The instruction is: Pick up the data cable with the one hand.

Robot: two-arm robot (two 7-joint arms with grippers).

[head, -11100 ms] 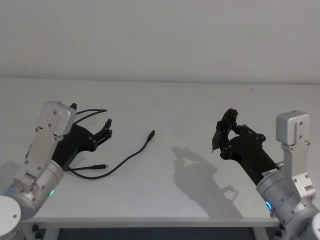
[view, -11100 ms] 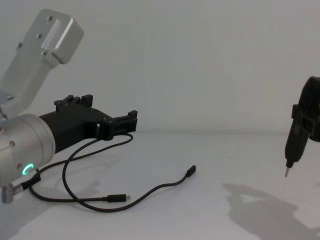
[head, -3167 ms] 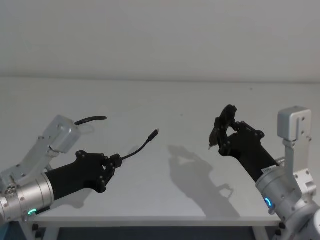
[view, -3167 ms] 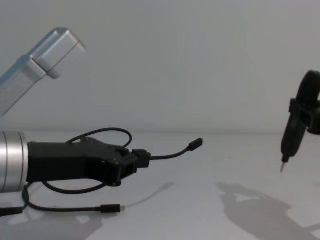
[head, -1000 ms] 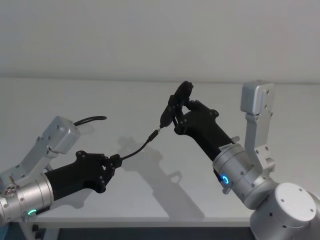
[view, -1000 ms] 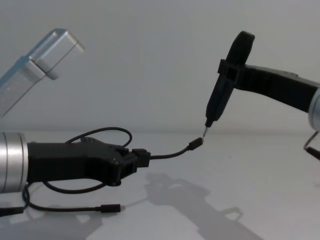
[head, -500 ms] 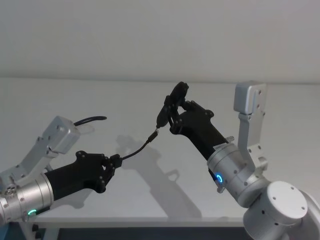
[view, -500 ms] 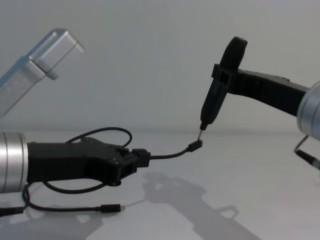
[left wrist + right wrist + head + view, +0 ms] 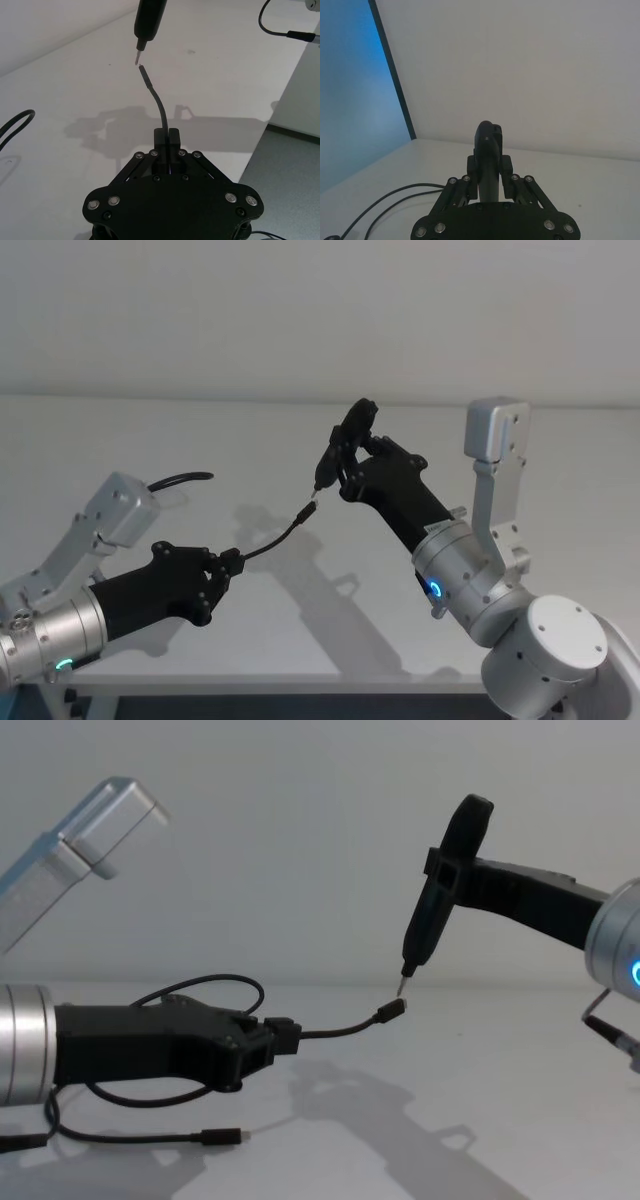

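White desk [image 9: 150,430] under me, plain pale wall behind. My left gripper [image 9: 226,565] reaches out low over the near left part of the desk, and its jaws are clamped tight on the data cable [image 9: 275,538], a short way back from one plug. In the left wrist view the two fingers [image 9: 160,137] press together with the cable rising straight out from between them. That free stretch arcs up and forward off the desk, ending in the small plug [image 9: 392,1010] that hangs in the air near the middle of the scene.

The remaining length trails back behind my left gripper: a loop [image 9: 215,985] shows above the black gripper body in the chest view, more of it lies on the desk below, and the other plug [image 9: 222,1136] rests flat on the surface near the front edge. In the head view another bit of cable [image 9: 180,479] curves out past my silver left forearm.

My right gripper [image 9: 350,455] has come in from the right, raised above the desk, its jaws closed around a slim black tool [image 9: 440,885] that points downward. The tool's thin metal tip [image 9: 400,986] sits just above the raised plug; a small gap shows in the left wrist view [image 9: 137,56], though from the chest view they look almost touching, so I can't be fully sure.
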